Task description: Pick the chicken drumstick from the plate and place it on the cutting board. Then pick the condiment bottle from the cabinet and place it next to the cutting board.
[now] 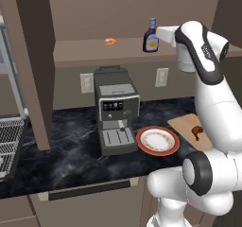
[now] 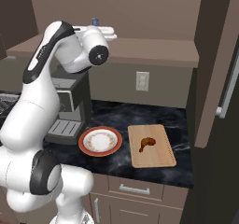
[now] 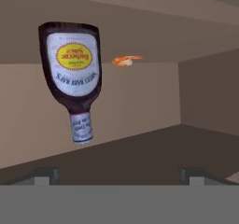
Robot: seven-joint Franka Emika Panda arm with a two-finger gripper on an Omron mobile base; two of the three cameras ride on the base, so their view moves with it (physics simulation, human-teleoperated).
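Left to right on the dark marble surface (image 2: 112,113): coffee machine (image 1: 115,109), then the plate (image 2: 100,141), now bare, then the cutting board (image 2: 151,145) with the chicken drumstick (image 2: 147,143) lying on it near the middle. So the first half looks done: drumstick off the plate, on the board.

Second half is not done. The condiment bottle (image 1: 151,36) stands upright on the cabinet (image 1: 85,51) shelf, with a small orange item (image 1: 110,41) well to its left. The arm is raised to shelf height and the hand (image 1: 165,33) points at the bottle from just beside it, not touching as far as can be judged. In the hand view the bottle (image 3: 73,78) appears upside down and tilted because the camera is rolled; the two dark fingertips (image 3: 44,175) sit spread wide at the bottom, nothing between them. Hand is spread and empty.

Left to do: close in, grip the bottle, carry it down, set it next to the board.

Hard to make out: in the left base view the arm covers the right part of the board and part of the drumstick. In the right base view the arm hides the bottle except its blue cap (image 2: 95,21), and the finger gap cannot be read there. Label text is blurred.
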